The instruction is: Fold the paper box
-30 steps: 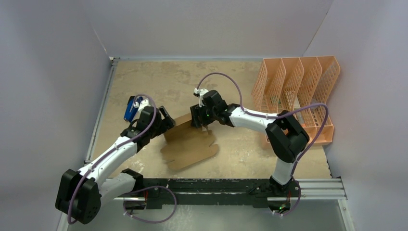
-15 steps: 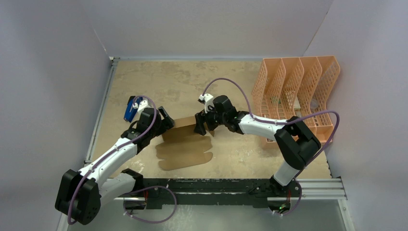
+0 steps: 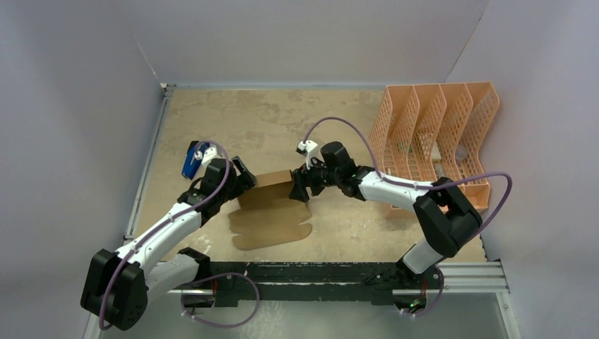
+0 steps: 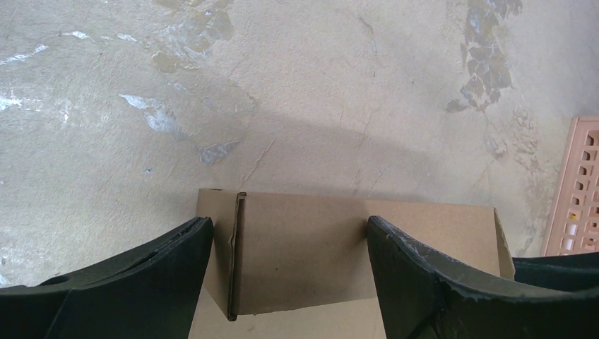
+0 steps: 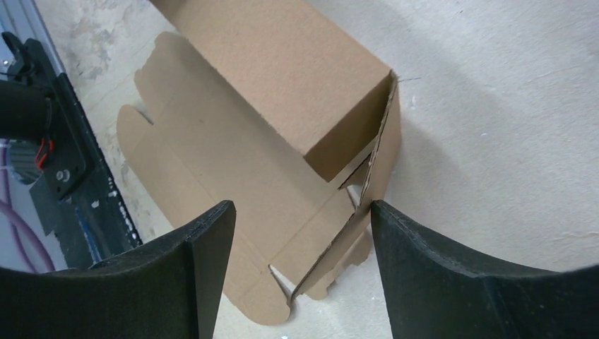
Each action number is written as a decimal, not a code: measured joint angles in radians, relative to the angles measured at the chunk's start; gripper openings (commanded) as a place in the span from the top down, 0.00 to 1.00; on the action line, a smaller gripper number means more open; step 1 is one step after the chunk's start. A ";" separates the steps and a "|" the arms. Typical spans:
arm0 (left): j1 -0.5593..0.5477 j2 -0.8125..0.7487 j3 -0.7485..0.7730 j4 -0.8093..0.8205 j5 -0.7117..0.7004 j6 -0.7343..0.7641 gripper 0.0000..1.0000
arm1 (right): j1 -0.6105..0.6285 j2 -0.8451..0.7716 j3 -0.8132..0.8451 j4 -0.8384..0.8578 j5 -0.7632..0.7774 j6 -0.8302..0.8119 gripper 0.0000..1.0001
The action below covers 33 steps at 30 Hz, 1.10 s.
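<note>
My left gripper (image 4: pixel 288 226) and right gripper (image 5: pixel 300 208) both stand spread, pinching nothing. The paper box (image 3: pixel 272 208) lies well left of the organizer (image 3: pixel 431 134). I judge it light, springy cardboard, so I'd take its raised wall's 2 ends.

Paper box (image 3: pixel 272 215) (partly folded) lies on table (image 3: pixel 247 116).

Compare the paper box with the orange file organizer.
The paper box is solid brown cardboard; the file organizer is peach-orange perforated plastic. The paper box is half folded, one flap flat; the file organizer is a rack of slots. The paper box sits in the middle; the file organizer sits by the right wall. Both rest on the table.
</note>
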 measured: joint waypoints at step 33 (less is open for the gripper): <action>0.004 0.024 0.024 -0.013 -0.021 0.010 0.20 | -0.034 0.129 0.002 0.206 -0.342 -0.241 0.21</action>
